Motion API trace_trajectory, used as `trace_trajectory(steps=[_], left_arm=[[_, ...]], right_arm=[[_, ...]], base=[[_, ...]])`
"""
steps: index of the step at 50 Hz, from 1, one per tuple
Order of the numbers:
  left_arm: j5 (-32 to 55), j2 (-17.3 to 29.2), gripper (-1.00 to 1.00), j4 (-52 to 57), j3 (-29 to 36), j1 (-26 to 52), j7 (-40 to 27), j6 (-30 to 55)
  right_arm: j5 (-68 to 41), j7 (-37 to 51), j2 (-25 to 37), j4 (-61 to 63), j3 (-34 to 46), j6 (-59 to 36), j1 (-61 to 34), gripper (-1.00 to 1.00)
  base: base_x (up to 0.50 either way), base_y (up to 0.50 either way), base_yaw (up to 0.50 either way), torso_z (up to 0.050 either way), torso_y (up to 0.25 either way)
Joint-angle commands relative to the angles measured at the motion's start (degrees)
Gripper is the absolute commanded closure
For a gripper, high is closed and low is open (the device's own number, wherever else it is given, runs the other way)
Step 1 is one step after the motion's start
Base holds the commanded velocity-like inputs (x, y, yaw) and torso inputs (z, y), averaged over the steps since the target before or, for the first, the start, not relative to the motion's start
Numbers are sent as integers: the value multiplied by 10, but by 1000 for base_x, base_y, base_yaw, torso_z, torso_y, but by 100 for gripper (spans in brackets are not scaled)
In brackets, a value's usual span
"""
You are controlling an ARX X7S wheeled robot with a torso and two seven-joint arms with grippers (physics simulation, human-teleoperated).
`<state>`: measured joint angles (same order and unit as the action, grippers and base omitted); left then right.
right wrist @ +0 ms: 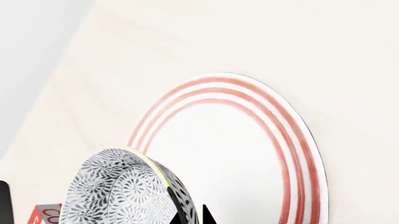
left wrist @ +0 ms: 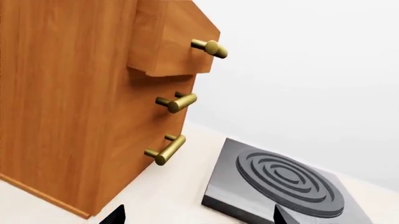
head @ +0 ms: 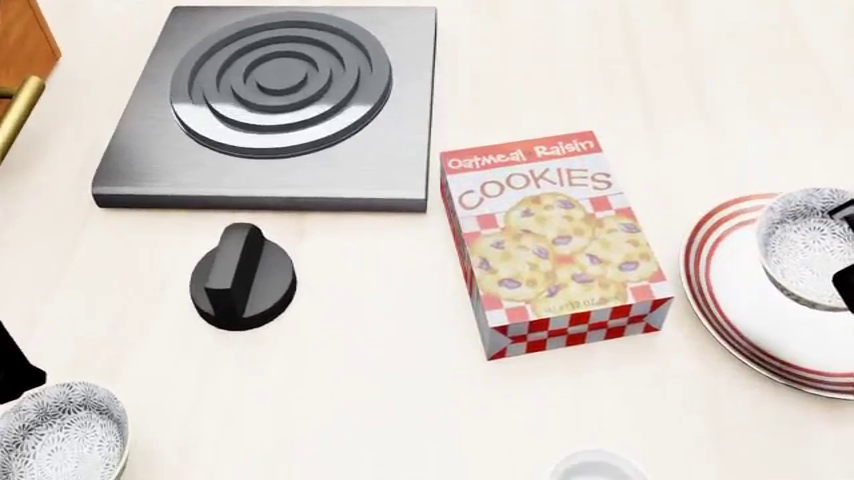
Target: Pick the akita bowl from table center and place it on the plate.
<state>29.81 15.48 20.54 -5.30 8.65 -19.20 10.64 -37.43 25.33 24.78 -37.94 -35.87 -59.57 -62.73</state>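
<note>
Tabletop [head: 400, 400] of pale cream fills the head view, and a wooden cabinet [left wrist: 81, 102] with three brass handles [left wrist: 173, 101] stands at its far left, its top drawer pulled slightly out in the left wrist view. Beside the cabinet lies a dark grey square burner plate [head: 274, 105] with raised concentric rings, and just in front of it sits a black knob [head: 243, 278]. Near the middle stands a cookie box [head: 554, 245], red-and-white checked, printed with "Oatmeal Raisin COOKIES". At the right edge lies the plate [head: 747, 320], wide, white and flat, with three thin red rings close to its rim. Over the plate is the akita bowl [head: 805, 245], small and round, whitish and covered inside in a fine grey-and-white floral speckle; in the right wrist view it is tilted, its patterned inside [right wrist: 118, 191] facing the camera above the plate's white centre, and whether it touches the plate cannot be told. The right gripper [head: 843, 250] shows only as black finger parts at the bowl's rim, one dark tip against the bowl wall in the wrist view, so it appears to pinch the rim. A second, identical bowl [head: 60, 435] sits at the near left corner, beside a black sliver of arm. The left gripper [left wrist: 196, 217] shows two dark fingertips set apart with nothing between them. A white cup rim [head: 597, 466] peeks in at the bottom edge.
</note>
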Motion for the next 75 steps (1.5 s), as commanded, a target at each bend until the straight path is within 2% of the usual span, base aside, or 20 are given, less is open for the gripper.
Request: trace_trajectory(steps=[1, 12, 36, 37, 47, 48, 52, 55, 64, 70, 75], left_arm=[[2, 1, -100, 3, 2, -1, -7, 5], [-3, 3, -100, 10, 16, -4, -9, 9], [6, 12, -100, 25, 14, -12, -18, 14], [6, 12, -100, 25, 14, -12, -18, 14], [8, 14, -100, 23, 15, -10, -19, 12], [8, 14, -100, 23, 15, -10, -19, 12], [20, 16, -100, 27, 9, -11, -18, 14], [19, 14, -100, 26, 11, -12, -19, 11], [9, 15, -100, 35, 22, -14, -21, 10], [13, 18, -100, 38, 20, -14, -22, 11], [12, 19, -100, 38, 22, -11, -23, 11]], right_arm=[[18, -37, 10, -84, 21, 56, -28, 100], [85, -126, 52, -365, 63, 220, -122, 100], [217, -150, 34, -370, -53, 221, -129, 100], [223, -151, 34, -370, -55, 221, -128, -100], [226, -168, 33, -357, -108, 280, -118, -100], [218, -164, 27, -333, -117, 282, -109, -100], [161, -145, -41, -100, -172, 220, -35, -100], [137, -137, -70, -5, -202, 217, -7, -100], [95, -134, -113, 215, -205, 152, 43, -100], [78, -130, -126, 309, -195, 119, 61, -100], [68, -146, -142, 426, -159, 98, 102, -100]], base=[[0, 0, 0, 0, 0], [0, 0, 0, 0, 0], [0, 0, 0, 0, 0], [0, 0, 0, 0, 0], [0, 0, 0, 0, 0], [0, 0, 0, 0, 0], [0, 0, 0, 0, 0], [0, 0, 0, 0, 0], [0, 0, 0, 0, 0], [0, 0, 0, 0, 0], [0, 0, 0, 0, 0]])
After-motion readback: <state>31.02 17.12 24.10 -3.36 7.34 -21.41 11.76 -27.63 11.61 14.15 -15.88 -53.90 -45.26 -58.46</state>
